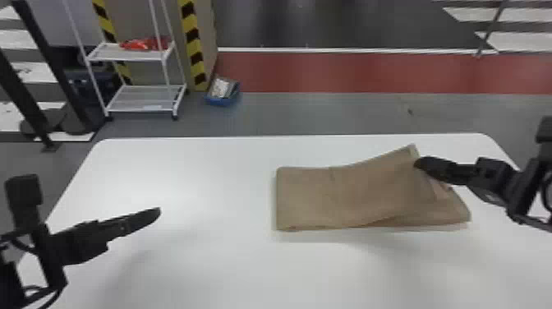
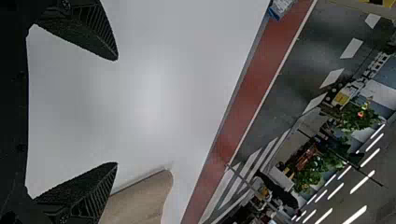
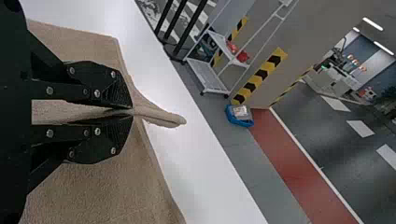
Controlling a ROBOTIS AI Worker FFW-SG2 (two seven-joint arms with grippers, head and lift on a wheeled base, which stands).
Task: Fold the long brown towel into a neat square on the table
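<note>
My right gripper [image 1: 423, 164] is at the raised far corner of the brown towel [image 1: 312, 197], on the right half of the white table. In the right wrist view, the right gripper [image 3: 132, 112] is shut on a pinched fold of the towel [image 3: 107, 186], whose tip pokes out beyond the fingers. The towel's left part lies flat in layers, and its right part slants upward over a lower layer. Over the table's left side is my left gripper [image 1: 158, 211], away from the towel. The left gripper [image 2: 117, 112] stands open and holds nothing, with part of the towel [image 2: 140, 200] beyond it.
The white table [image 1: 185, 263] has its far edge just behind the towel's raised corner. On the floor past it are a white wheeled rack [image 1: 139, 98], a blue bin [image 1: 223, 98] and a pillar with striped edges [image 1: 193, 45].
</note>
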